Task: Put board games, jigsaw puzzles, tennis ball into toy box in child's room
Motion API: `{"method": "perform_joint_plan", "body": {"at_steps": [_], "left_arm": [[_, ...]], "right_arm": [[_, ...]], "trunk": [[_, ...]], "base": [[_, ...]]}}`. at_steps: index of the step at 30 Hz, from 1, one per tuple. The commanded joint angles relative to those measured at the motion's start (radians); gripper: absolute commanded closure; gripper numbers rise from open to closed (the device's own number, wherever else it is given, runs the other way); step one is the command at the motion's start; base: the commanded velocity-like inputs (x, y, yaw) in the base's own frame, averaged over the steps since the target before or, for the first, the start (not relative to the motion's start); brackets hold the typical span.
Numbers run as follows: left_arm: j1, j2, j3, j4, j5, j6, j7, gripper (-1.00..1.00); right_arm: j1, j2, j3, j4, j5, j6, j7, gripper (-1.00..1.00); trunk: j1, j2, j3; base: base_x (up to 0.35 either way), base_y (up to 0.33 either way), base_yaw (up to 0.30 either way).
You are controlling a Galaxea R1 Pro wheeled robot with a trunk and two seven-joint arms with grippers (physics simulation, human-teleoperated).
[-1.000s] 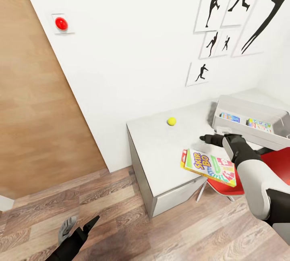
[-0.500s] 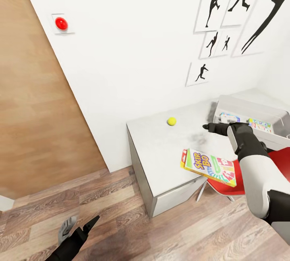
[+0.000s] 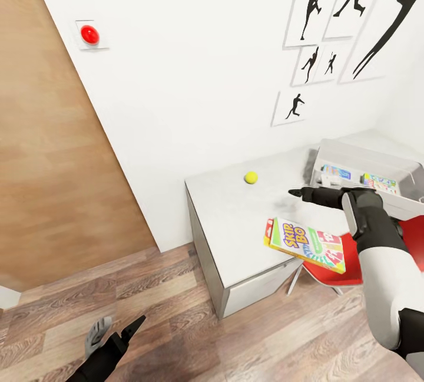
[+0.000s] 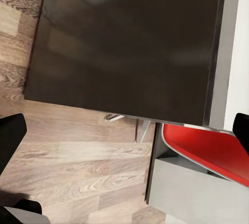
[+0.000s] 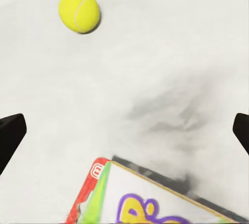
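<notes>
The tennis ball (image 3: 251, 177) lies on the pale table (image 3: 229, 211) near the wall. My right gripper (image 3: 296, 193) hovers open and empty over the table, between the ball and the toy box (image 3: 377, 161). In the right wrist view the ball (image 5: 79, 10) lies ahead of the gripper (image 5: 124, 130), beyond its spread fingertips (image 5: 10, 133). The Skip-Bo board game (image 3: 306, 244) rests at the table's front edge, and it also shows close under the wrist camera (image 5: 155, 203). Colourful flat boxes (image 3: 335, 171) lie inside the toy box. My left gripper (image 3: 115, 329) hangs open low over the floor.
A red chair (image 3: 338, 276) stands under the table's front edge, below the Skip-Bo box. A red button (image 3: 89, 34) sits on the white wall beside a wooden door (image 3: 47, 152). Wood-plank floor (image 3: 194, 335) spreads in front. The left wrist view looks down on a dark surface (image 4: 124, 42) and the red chair (image 4: 207, 146).
My right gripper has lifted slightly from beside the Skip-Bo box and now reaches further left towards the ball, while the forearm has swung right. The left arm has not moved.
</notes>
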Motion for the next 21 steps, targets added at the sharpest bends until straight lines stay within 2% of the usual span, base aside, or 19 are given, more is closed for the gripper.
{"method": "perform_joint_plan", "body": {"at_steps": [1, 3, 6, 9, 11, 12, 14, 15, 17, 18, 20, 21], "left_arm": [[0.000, 0.000, 0.001, -0.001, 0.007, 0.008, 0.000, -1.00], [0.000, 0.000, 0.001, -0.001, 0.007, 0.008, -0.001, -1.00], [0.000, 0.000, 0.001, -0.001, 0.008, 0.008, -0.001, -1.00], [0.000, 0.000, 0.001, -0.001, 0.008, 0.009, -0.001, -1.00], [0.000, -0.001, 0.001, -0.001, 0.008, 0.009, -0.001, -1.00], [0.000, -0.001, 0.001, -0.001, 0.008, 0.009, -0.001, -1.00], [0.000, 0.000, 0.001, -0.001, 0.008, 0.009, -0.001, -1.00], [0.000, 0.000, 0.001, -0.001, 0.008, 0.009, -0.001, -1.00], [0.000, 0.000, 0.001, -0.001, 0.007, 0.009, -0.001, -1.00], [0.000, 0.000, 0.001, -0.001, 0.007, 0.009, -0.001, -1.00], [0.000, 0.000, 0.001, -0.001, 0.007, 0.009, -0.001, -1.00], [0.000, 0.000, 0.001, -0.001, 0.007, 0.009, -0.001, -1.00]], "right_arm": [[0.000, 0.000, -0.002, -0.001, 0.009, 0.004, 0.010, -1.00], [0.035, -0.010, -0.003, -0.035, 0.008, 0.026, 0.068, -1.00], [0.064, -0.024, -0.004, -0.072, 0.008, 0.054, 0.106, -1.00], [0.077, -0.032, -0.005, -0.094, 0.007, 0.077, 0.120, -1.00], [0.113, -0.054, -0.006, -0.147, 0.005, 0.146, 0.142, -1.00], [0.113, -0.054, -0.006, -0.147, 0.005, 0.146, 0.142, -1.00], [0.161, -0.085, -0.009, -0.213, 0.000, 0.210, 0.158, -1.00], [0.161, -0.085, -0.009, -0.213, 0.000, 0.210, 0.158, -1.00], [0.216, -0.122, -0.026, -0.291, -0.022, 0.247, 0.186, -1.00], [0.216, -0.122, -0.026, -0.291, -0.022, 0.247, 0.186, -1.00], [0.273, -0.158, -0.057, -0.365, -0.065, 0.267, 0.241, -1.00], [0.273, -0.158, -0.057, -0.365, -0.065, 0.267, 0.241, -1.00]], "trunk": [[0.001, -0.002, -0.001], [0.001, -0.002, -0.001], [0.001, -0.002, -0.001], [0.001, -0.002, -0.001], [0.001, -0.002, -0.001], [0.001, -0.002, -0.001], [0.001, -0.002, -0.002], [0.001, -0.002, -0.002], [0.001, -0.002, -0.002], [0.001, -0.002, -0.003], [0.001, -0.002, -0.004], [0.001, -0.002, -0.004]], "base": [[0.000, 0.000, 0.000], [0.000, 0.000, 0.000], [0.000, 0.000, 0.000], [0.000, 0.000, 0.000], [0.000, 0.000, 0.000], [0.000, 0.000, 0.000], [0.000, 0.000, -0.021], [0.000, 0.000, -0.032], [0.000, 0.000, -0.083], [0.000, 0.000, -0.100], [0.000, 0.000, -0.139], [0.000, 0.000, -0.150]]}}
